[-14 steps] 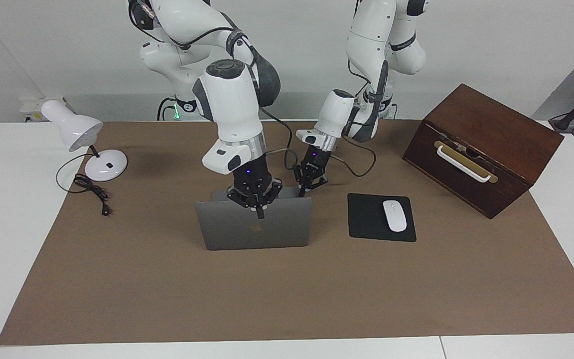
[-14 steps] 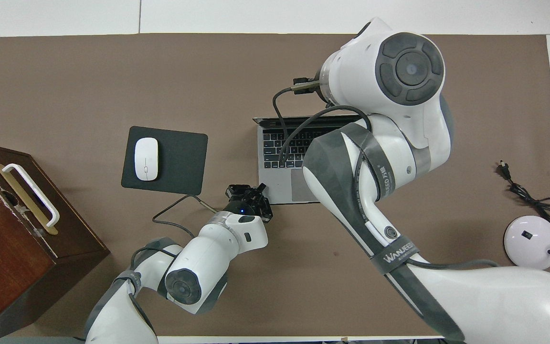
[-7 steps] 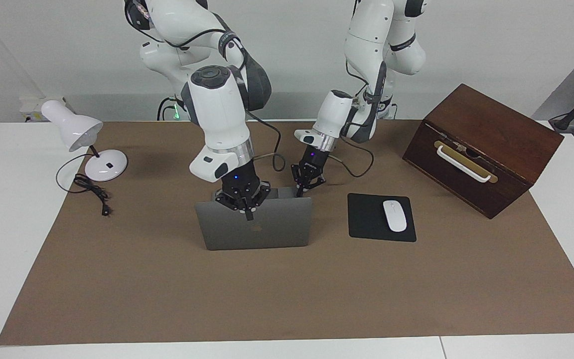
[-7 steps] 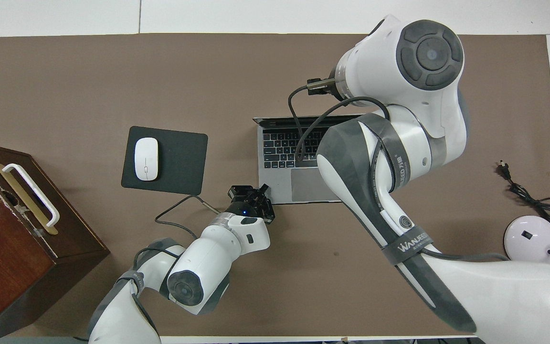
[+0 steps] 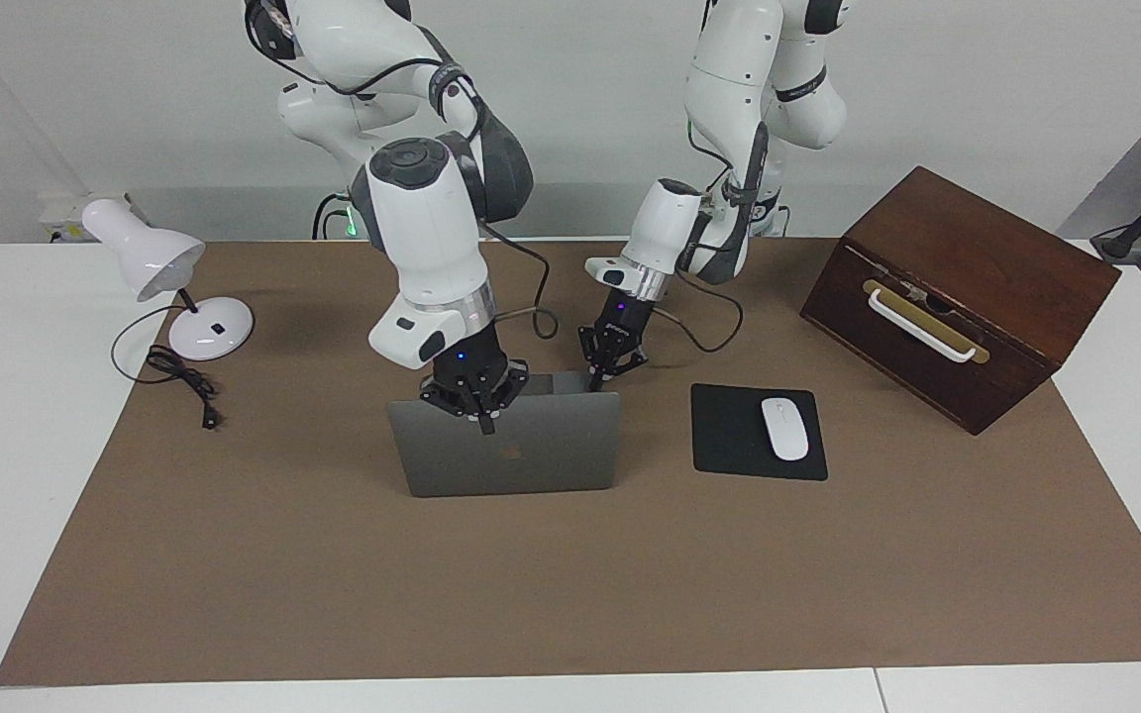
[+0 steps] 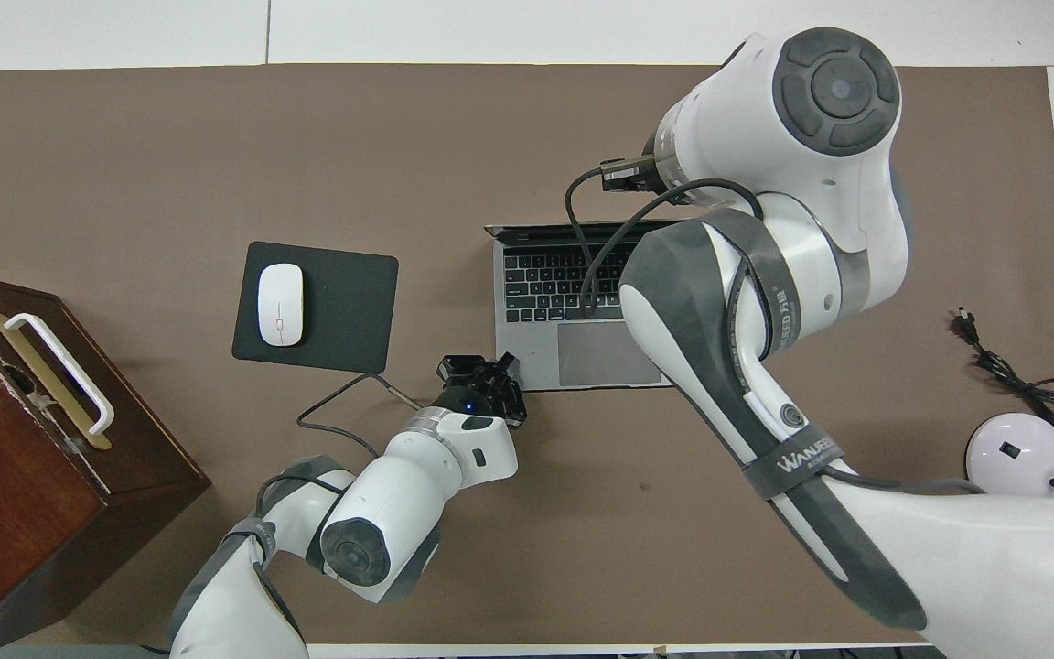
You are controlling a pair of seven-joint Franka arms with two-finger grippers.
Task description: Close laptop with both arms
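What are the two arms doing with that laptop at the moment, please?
The laptop stands open on the brown mat, its lid upright. The right hand is at the lid's top edge, seemingly ready to fold it down. The left hand is low at the base's corner nearer the mouse pad, perhaps steadying it. The lid is not yet closed.

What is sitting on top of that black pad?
A white mouse lies on the black pad. Nothing else sits on it. Whatever is beneath the mouse is covered.
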